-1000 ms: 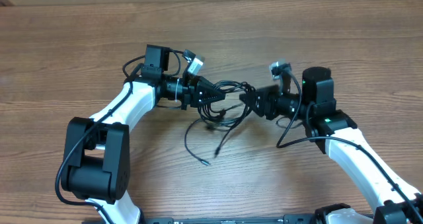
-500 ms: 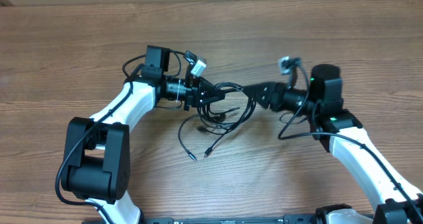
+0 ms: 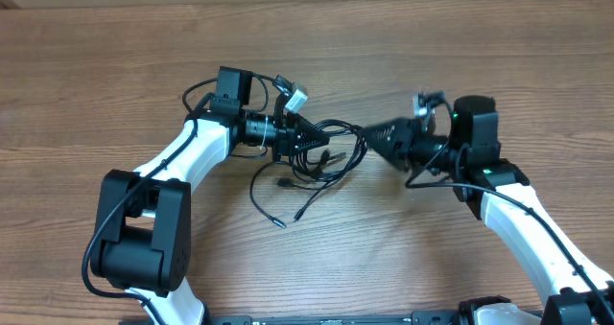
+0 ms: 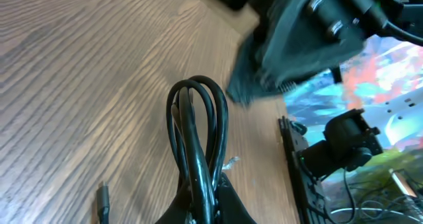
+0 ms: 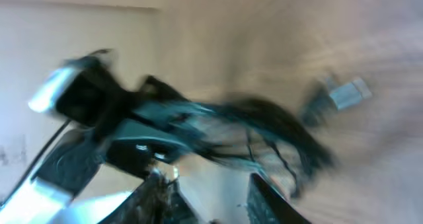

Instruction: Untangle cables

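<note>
My left claw (image 3: 309, 140) clamped on the cables (image 4: 200, 163) at overhead centre, plug ends trailing lower left onto the table (image 3: 115, 66), my right claw (image 3: 374, 134) just right of the bundle, grip unclear

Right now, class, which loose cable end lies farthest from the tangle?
The plug end of the long cord curving out left of the tangle: it is lowest in the overhead view. The neighbouring end lies closer in.

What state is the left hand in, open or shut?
Shut: its own wrist view shows the left hand clamped tight on a looped bundle of the cables.
</note>
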